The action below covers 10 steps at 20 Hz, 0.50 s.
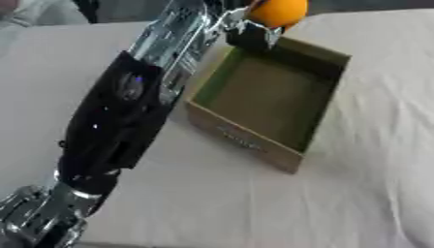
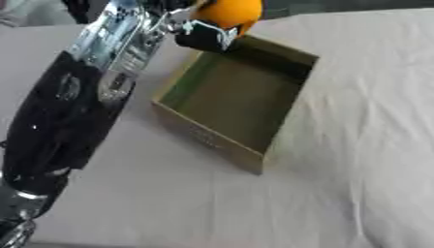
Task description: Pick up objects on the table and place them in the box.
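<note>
Left eye view: left robot hand [image 1: 247, 30] clamped on round orange fruit [image 1: 277, 11], above far corner of cardboard box [image 1: 246, 137].

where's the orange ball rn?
Top of both eye views, held in the left hand: the orange ball sits at the far corner of the open box, above its rim.

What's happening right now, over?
Left hand shut on orange ball, at box's far corner. Box looks empty. Right hand out of view. Nothing in the way.
</note>
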### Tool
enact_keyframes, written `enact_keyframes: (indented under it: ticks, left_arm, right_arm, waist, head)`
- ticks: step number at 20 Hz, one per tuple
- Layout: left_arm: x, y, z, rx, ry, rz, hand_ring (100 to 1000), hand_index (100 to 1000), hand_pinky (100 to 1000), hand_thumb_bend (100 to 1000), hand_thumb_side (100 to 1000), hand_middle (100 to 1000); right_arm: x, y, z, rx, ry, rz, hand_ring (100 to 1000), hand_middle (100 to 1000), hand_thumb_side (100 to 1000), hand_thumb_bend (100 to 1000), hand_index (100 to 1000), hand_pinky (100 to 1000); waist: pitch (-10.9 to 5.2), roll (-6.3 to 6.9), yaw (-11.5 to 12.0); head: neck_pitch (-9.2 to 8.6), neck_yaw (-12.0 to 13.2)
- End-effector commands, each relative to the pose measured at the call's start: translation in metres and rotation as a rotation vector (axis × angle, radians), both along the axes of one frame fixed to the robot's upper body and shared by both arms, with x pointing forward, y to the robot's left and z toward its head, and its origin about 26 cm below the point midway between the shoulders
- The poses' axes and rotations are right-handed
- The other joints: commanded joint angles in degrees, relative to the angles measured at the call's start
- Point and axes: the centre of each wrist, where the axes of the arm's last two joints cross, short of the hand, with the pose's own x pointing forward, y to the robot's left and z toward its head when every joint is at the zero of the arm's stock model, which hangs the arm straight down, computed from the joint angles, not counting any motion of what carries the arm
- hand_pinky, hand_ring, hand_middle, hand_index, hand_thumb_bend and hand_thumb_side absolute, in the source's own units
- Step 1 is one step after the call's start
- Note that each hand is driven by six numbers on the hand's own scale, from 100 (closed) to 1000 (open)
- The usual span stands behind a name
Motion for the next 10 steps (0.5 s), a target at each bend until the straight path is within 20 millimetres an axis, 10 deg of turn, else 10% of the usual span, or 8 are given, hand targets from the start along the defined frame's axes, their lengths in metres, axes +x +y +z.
enact_keyframes:
  ticks: [1,10]
  left_arm:
    - [-0.008,-0.013,0.002,0.027,-0.037,-0.029,516,482,506,100,375,439]
    - [0.006,-0.031,-0.033,0.132,0.052,-0.023,535,497,515,100,372,462]
  right_arm:
    - [-0.002,0.000,0.010,-0.015,-0.028,0.007,848,806,621,100,895,773]
    - [-0.002,0.000,0.011,-0.017,-0.030,0.010,848,806,623,100,895,773]
  waist:
    - [-0.93,-0.26,-0.16]
    - [-0.55,0.02,-0.20]
  head:
    - [-0.61,0.12]
    - [-0.42,0.28]
